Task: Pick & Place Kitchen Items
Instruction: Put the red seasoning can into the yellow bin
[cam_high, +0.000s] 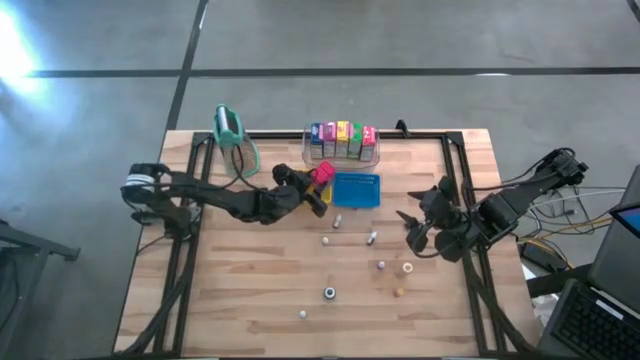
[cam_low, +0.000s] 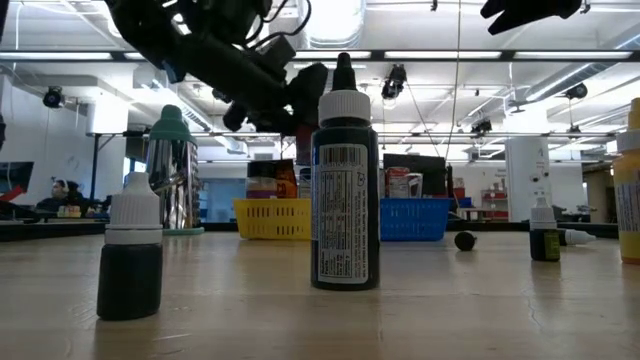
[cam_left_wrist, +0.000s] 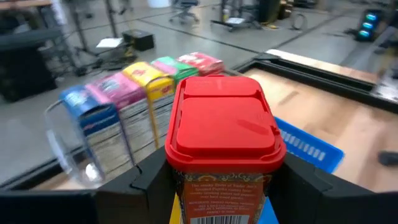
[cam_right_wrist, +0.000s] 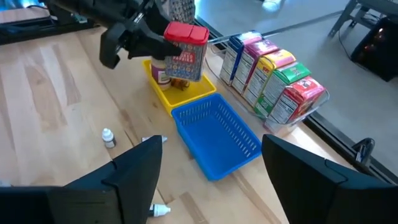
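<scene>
the left gripper is closed on a red-lidded jar above the yellow tray. the right gripper hangs wide open and empty.

On the counter, the carton row sits in the bin at the far edge. Two trays lie just before it — one beside the other. The left end effector holds a canister above that second tray; small bottles lie scattered nearer.
</scene>
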